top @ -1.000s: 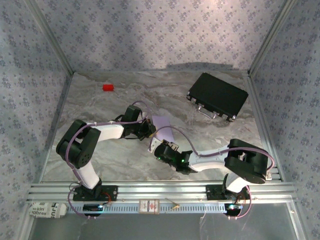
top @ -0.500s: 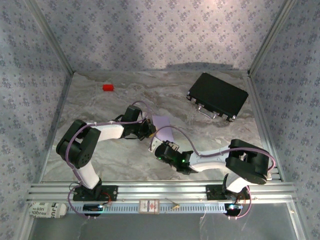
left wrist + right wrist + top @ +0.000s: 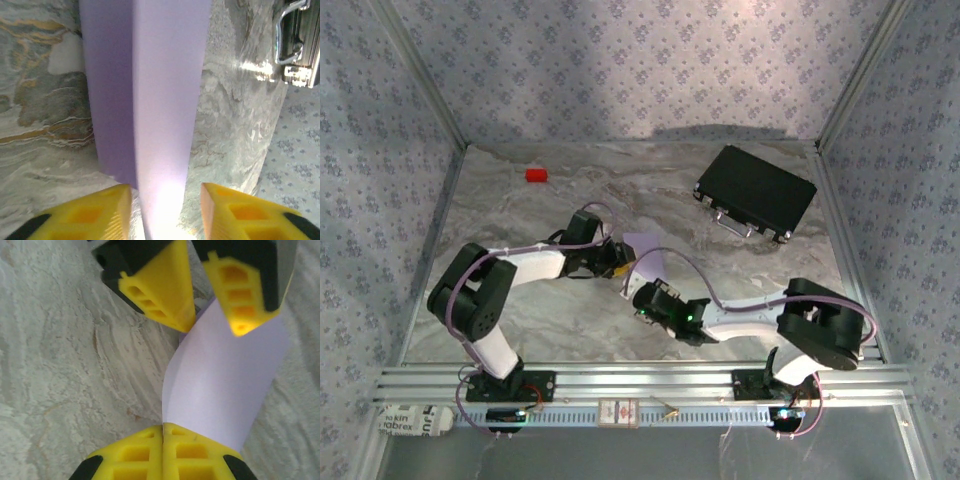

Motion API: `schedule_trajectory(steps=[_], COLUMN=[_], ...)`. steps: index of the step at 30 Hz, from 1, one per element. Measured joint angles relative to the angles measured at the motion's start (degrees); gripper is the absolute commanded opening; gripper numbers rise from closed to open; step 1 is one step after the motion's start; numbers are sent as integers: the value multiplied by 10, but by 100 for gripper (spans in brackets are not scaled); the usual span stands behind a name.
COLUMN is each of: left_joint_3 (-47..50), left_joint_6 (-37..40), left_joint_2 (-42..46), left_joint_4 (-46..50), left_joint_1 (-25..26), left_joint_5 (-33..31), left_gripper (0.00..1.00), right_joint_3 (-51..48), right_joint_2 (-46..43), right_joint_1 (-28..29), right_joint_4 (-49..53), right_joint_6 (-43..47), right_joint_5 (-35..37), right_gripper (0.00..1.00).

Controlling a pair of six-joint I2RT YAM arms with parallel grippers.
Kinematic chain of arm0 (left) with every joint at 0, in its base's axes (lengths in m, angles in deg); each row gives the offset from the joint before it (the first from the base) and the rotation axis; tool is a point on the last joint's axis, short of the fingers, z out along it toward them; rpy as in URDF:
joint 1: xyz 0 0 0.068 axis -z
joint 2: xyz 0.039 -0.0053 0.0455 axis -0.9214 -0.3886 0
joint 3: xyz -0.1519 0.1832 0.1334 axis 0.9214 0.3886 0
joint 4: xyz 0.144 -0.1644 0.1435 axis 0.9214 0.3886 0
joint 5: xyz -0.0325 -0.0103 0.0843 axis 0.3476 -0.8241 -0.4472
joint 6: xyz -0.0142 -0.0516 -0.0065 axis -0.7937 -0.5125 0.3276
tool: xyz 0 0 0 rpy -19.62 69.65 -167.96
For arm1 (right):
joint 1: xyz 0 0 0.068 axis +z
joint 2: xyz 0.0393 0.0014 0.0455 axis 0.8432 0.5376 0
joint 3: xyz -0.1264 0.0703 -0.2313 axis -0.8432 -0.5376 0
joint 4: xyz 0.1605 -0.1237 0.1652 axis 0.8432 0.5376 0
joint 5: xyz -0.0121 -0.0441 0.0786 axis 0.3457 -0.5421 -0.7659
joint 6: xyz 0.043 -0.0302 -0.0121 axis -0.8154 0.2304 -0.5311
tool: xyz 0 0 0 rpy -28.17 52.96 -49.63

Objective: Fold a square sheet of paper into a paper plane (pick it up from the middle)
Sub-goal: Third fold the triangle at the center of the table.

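Your right pincer [image 3: 163,429] is clenched on one end of the paper [image 3: 225,385], whose length runs straight into your released left pincer [image 3: 165,189].

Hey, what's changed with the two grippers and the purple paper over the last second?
The right gripper closed on one end of the sheet of paper and took hold of it, and its elbow swung slightly to the right. The left gripper opened and let go; its fingers now stand on either side of the sheet. The red block and the black case stayed put.
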Motion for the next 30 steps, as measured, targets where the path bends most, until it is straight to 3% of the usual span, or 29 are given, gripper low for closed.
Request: schedule_trajectory(steps=[2, 9, 15, 22, 30], left_joint_3=[1, 3, 3, 2, -53], left_joint_6=[6, 26, 36, 47, 69], left_joint_2=[17, 74, 79, 79, 40], left_joint_4=[14, 54, 64, 64, 72], left_joint_1=[0, -12, -16, -16, -16], left_joint_5=[-17, -65, -74, -60, -22], left_gripper=[51, 51, 42, 28, 23], right_joint_3=[0, 27, 44, 43, 42], right_joint_2=[-13, -16, -5, 12, 13], right_joint_1=[-26, -136, -183, -220, -225], right_joint_4=[10, 75, 83, 67, 18], right_joint_6=[-27, -122, -179, -237, -275], right_joint_5=[-45, -257, -402, -510, -594], right_gripper=[0, 0, 0, 0, 0])
